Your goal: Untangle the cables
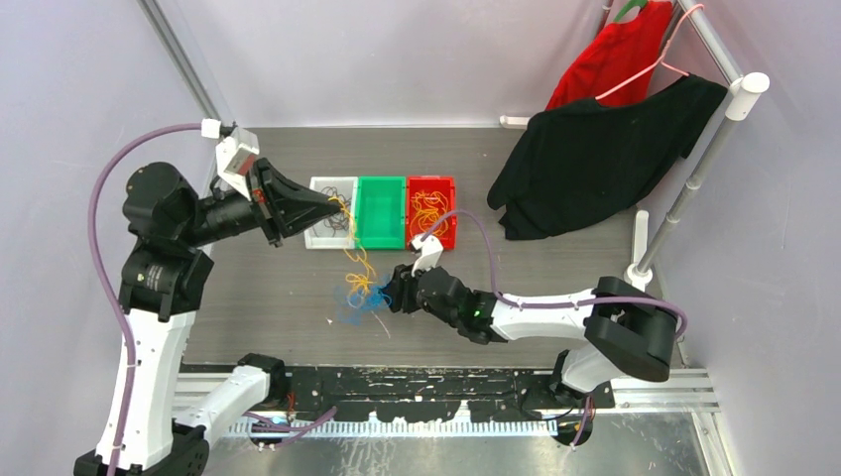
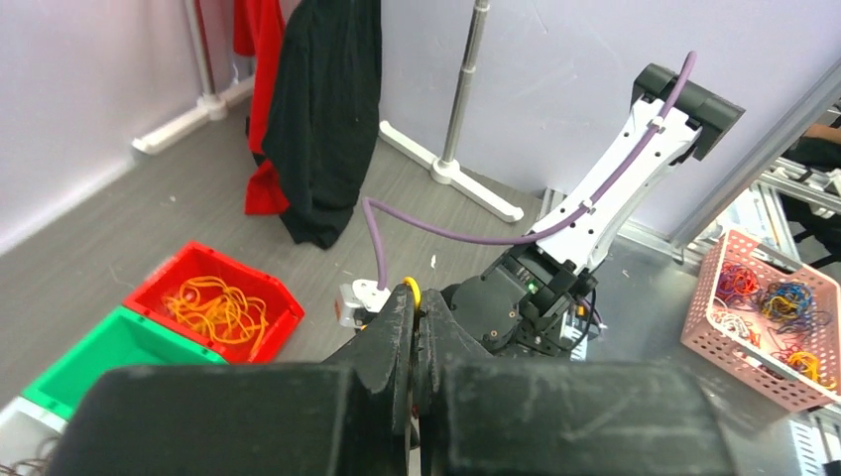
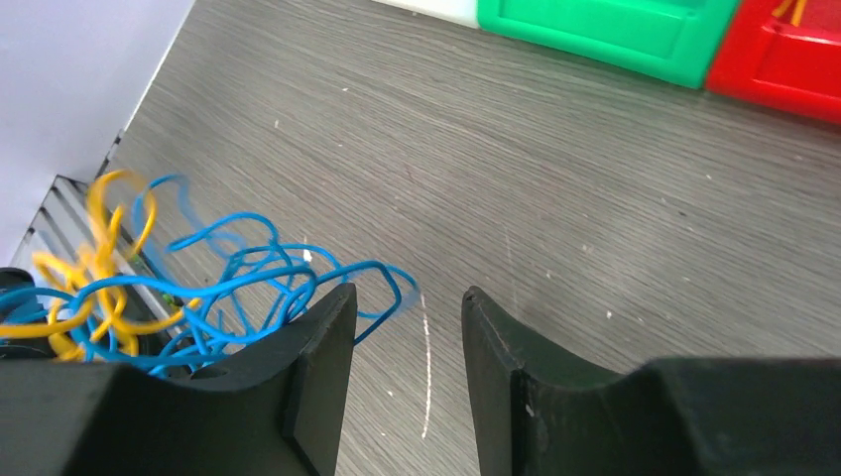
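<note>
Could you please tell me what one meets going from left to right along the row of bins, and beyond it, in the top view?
white bin, green bin, red bin, black garment

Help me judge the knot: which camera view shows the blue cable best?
The right wrist view: the blue cable fills it close up, loops distinct, laced with yellow cable. The top external view shows only a small blue tangle beside the right gripper. The left wrist view shows none of it.
</note>
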{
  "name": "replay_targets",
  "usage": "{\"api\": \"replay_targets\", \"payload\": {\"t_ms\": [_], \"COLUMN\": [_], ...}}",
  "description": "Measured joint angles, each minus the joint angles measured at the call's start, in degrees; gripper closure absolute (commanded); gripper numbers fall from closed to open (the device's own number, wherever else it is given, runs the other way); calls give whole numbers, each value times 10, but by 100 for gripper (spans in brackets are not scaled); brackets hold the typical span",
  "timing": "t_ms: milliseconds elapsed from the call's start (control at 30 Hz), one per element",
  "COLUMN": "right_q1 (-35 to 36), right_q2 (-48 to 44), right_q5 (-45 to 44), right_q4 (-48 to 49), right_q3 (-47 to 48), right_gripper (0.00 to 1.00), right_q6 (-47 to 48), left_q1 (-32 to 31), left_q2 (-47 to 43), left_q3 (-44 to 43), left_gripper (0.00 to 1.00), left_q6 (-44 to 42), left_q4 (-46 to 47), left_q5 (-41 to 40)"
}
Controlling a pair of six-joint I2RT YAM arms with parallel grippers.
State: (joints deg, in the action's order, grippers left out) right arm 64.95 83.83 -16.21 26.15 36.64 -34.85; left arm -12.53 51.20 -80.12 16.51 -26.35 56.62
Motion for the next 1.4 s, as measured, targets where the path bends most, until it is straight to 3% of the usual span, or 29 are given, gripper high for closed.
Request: {"api": "replay_targets", "payload": {"t_ms": [500,667,833,1100,1400], "right_q1": [2,2,2,2,2], "right_q2": [-62,-91,-191,-250,-132], "right_q5": [-65,-66,-59,31,112], "right_q4": [-108,-129,-152,-170,-138], "right_q3": [-28,-28,-22,121,245], "right_gripper": [49,36,24,18,22], "right_q6": [-30,-27,24,127,174], "left_q1": [0,0,0,0,0], "left_q2": [8,25,9,2,5], "left_q3": [-120,-168,-138,-76,-70], "left_gripper": [100,100,100,100,100], "left_q6": [-45,-64,-69,-80,-80], "left_q4": [30,34,27,-7,-17], "left_q5": [-27,-42,-39,-32,-15]}}
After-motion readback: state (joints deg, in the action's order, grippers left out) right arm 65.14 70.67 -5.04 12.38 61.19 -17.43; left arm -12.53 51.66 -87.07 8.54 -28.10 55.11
